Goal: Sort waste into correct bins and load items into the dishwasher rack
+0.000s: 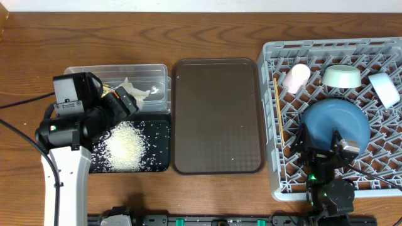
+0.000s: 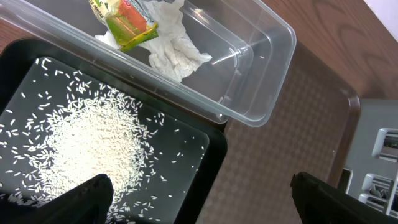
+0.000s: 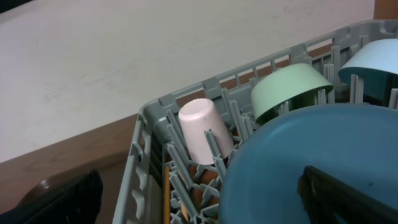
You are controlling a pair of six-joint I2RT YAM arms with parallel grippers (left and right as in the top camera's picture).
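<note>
The clear tub (image 1: 157, 72) holds the crumpled tissue (image 2: 174, 53) and the yellow-green wrapper (image 2: 127, 22). The black tray (image 1: 160, 135) in front of it holds a heap of rice (image 1: 125, 145). My left gripper (image 2: 205, 202) is open and empty, above the black tray's far edge. The grey rack (image 1: 326, 44) holds the pink cup (image 1: 295, 76), green bowl (image 1: 342, 76), light-blue bowl (image 1: 384, 88), blue plate (image 1: 336, 125) and chopsticks (image 1: 277, 107). My right gripper (image 3: 199, 199) is open and empty, just over the plate's (image 3: 286, 168) near left edge.
The large dark brown serving tray (image 1: 217, 116) lies between the bins and the rack, with nothing on it. Bare wood table lies behind all of them. The rack's left wall (image 3: 140, 155) stands to the left of my right gripper.
</note>
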